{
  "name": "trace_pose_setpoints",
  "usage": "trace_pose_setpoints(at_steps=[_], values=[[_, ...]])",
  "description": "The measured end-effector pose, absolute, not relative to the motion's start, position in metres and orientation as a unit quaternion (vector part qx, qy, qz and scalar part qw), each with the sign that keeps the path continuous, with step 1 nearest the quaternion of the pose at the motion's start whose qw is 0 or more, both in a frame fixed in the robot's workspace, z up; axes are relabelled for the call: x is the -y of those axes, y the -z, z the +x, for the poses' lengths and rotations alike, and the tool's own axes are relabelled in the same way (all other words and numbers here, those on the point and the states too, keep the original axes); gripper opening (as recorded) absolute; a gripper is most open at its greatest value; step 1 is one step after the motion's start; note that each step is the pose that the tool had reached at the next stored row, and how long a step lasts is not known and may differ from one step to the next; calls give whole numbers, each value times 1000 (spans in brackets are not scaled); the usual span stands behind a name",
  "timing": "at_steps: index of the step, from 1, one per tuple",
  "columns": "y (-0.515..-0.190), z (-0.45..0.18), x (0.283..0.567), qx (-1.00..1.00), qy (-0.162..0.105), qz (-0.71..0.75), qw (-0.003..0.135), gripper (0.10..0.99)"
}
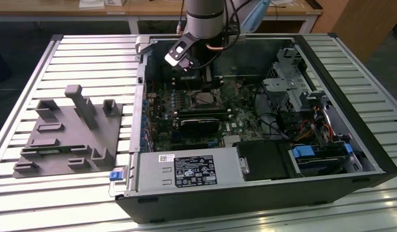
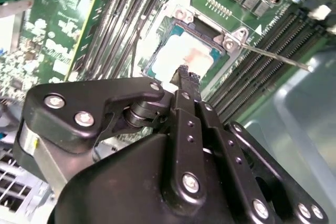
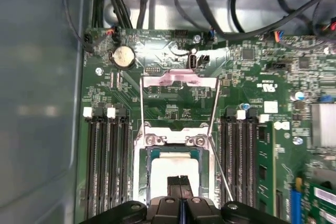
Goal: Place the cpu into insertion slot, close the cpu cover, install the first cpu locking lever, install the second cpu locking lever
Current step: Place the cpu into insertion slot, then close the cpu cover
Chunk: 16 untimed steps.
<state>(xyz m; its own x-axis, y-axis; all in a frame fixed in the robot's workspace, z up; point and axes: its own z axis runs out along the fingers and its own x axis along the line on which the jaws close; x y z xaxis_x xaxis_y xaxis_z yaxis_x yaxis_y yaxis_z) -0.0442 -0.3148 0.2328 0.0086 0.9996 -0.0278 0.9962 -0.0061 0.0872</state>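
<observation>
The gripper (image 3: 181, 182), fingers pressed together and empty, hovers just above the cpu (image 3: 170, 163), which lies in the insertion slot (image 3: 139, 177). The cpu cover (image 3: 178, 80) stands open beyond the fingertips. Closing it looks like the step in hand: press the frame evenly and keep clear of the chip.

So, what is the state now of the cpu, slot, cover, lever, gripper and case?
Small grey square metal-topped cpu: lying in the slot.
Square silver-framed insertion slot: filled, uncovered.
Thin silver square cpu cover frame: raised open.
Thin metal wire locking lever: unlatched, sticking out.
Black gripper: jaws shut, empty, tips by the cpu.
Black computer case: side open.
</observation>
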Motion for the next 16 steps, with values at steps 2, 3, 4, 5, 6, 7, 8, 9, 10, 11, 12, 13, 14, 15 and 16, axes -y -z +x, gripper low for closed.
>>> trace_pose_setpoints(at_steps=[2,3,4,5,6,7,8,9,10,11,12,13,14,15,16], values=[[-240,-44,315,-704,-21,709,41,106],[-243,-44,315,-704,-21,709,41,106],[-247,-44,315,-704,-21,709,41,106],[-251,-44,315,-704,-21,709,41,106],[-254,-44,315,-704,-21,709,41,106],[-257,-44,315,-704,-21,709,41,106],[-259,-44,315,-704,-21,709,41,106],[-261,-44,315,-704,-21,709,41,106],[-261,-44,315,-704,-21,709,41,106],[-261,-44,315,-704,-21,709,41,106],[-261,-44,315,-704,-21,709,41,106],[-261,-44,315,-704,-21,709,41,106],[-261,-44,315,-704,-21,709,41,106],[-261,-44,315,-704,-21,709,41,106],[-261,-44,315,-704,-21,709,41,106]])
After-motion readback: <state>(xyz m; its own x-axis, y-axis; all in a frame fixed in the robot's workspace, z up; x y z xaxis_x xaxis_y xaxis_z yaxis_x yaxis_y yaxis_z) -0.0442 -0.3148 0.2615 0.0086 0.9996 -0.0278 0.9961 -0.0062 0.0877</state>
